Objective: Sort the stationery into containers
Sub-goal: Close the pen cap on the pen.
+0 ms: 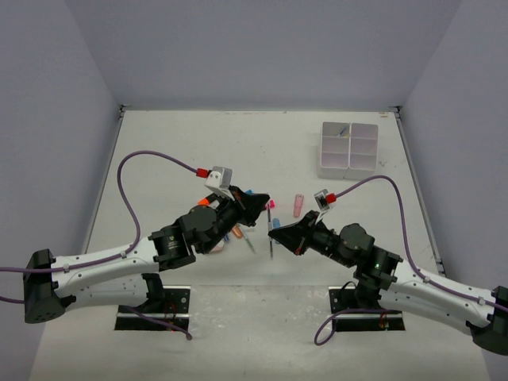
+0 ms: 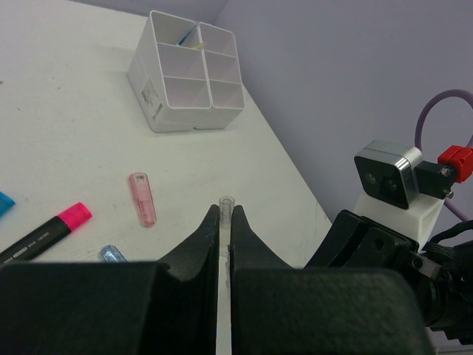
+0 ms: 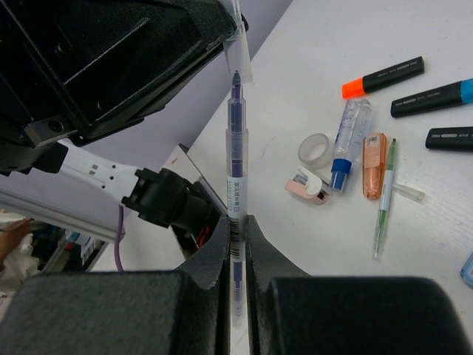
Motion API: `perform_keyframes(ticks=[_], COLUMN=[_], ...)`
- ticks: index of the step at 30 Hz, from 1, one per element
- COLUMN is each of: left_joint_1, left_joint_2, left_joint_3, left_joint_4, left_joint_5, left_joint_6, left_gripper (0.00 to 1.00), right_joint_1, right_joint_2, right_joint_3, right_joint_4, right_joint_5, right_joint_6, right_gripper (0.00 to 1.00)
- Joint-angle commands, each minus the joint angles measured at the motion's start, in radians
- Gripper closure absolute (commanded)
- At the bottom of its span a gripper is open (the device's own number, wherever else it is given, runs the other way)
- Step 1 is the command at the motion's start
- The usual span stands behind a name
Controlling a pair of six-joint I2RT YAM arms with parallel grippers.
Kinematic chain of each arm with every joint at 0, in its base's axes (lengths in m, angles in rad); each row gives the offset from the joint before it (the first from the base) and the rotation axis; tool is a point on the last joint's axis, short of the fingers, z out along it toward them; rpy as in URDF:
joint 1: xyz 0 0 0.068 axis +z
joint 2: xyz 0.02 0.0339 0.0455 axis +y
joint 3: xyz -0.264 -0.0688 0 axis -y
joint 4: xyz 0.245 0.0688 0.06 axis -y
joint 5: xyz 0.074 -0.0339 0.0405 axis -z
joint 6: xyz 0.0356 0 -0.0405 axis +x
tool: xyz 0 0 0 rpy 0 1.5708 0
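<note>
Right hand (image 3: pixel 236 222) is clamped tight on a clear-barrelled blue pen (image 3: pixel 236 166). The left hand (image 2: pixel 225 216) is pinched shut on a clear cap (image 2: pixel 226 203). The pen tip sits right at the cap's mouth, and both are held up off the bench (image 1: pixel 198 143). Loose on the bench below: orange-capped highlighter (image 3: pixel 384 76), tape roll (image 3: pixel 315 150), pink-capped highlighter (image 2: pixel 44 233). The white six-slot organiser (image 1: pixel 333 168) sits well apart, far right

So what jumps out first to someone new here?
Centre of the top view: the right end effector clamps a blue pen, and nose to nose with it the left end effector pinches a clear cap at the pen's tip. The white six-compartment organiser stands far back on the right.
</note>
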Motion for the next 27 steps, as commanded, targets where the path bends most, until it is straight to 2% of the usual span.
perform_keyframes(ticks=[1,9,22,27], left_joint_1=[0.001,0.001,0.001,0.001], left_joint_2=[0.006,0.004,-0.037,-0.056], left_joint_3=[0.004,-0.017,-0.045,0.004], left_joint_4=[0.043,0.035,0.018,-0.034], left_joint_5=[0.02,0.08,0.16,0.159], left_joint_6=[0.019,-0.022,0.011,0.05], left_gripper=[1.0,1.0,0.99,0.73], right_joint_1=[0.004,0.004,0.004,0.005], right_joint_2=[-0.003,0.01,0.088,0.113], right_joint_3=[0.062,0.124,0.371,0.378], right_joint_4=[-0.003,-0.024,-0.08,-0.079], right_joint_5=[0.024,0.081,0.125,0.082], right_joint_6=[-0.019,-0.076,-0.249,-0.299], right_gripper=[1.0,1.0,1.0,1.0])
